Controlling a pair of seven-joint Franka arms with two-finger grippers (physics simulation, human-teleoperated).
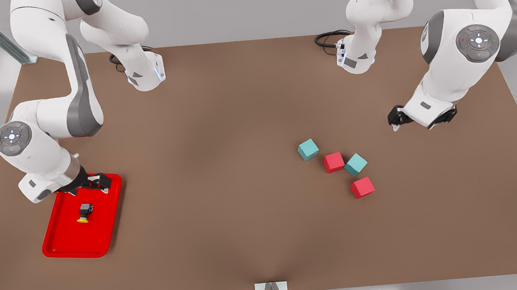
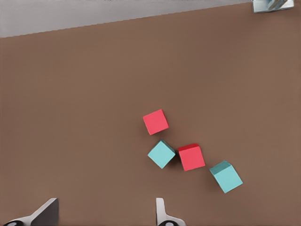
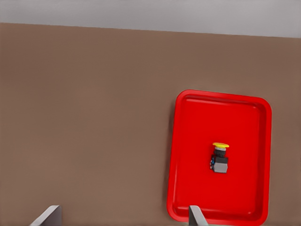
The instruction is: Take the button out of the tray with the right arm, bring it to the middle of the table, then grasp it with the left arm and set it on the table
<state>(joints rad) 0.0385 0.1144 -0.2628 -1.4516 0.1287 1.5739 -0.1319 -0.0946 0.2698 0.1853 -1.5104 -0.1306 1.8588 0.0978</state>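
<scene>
The button (image 1: 84, 212) (image 3: 219, 157), a yellow cap on a small black body, lies on its side inside the red tray (image 1: 63, 238) (image 3: 197, 141) at the front view's left. My right gripper (image 1: 97, 183) (image 3: 122, 219) hangs open over the tray's far edge, clear of the button, with nothing between its fingers. At the front view's right, my left gripper (image 1: 418, 122) (image 2: 103, 216) waits open above the brown table (image 1: 223, 166), behind the cubes and holding nothing.
Two teal cubes (image 1: 308, 150) (image 1: 355, 164) and two red cubes (image 1: 333, 162) (image 1: 362, 187) lie scattered right of the table's centre. They appear in the left wrist view as red (image 2: 155, 122), teal (image 2: 161, 154), red (image 2: 191, 157) and teal (image 2: 226, 176).
</scene>
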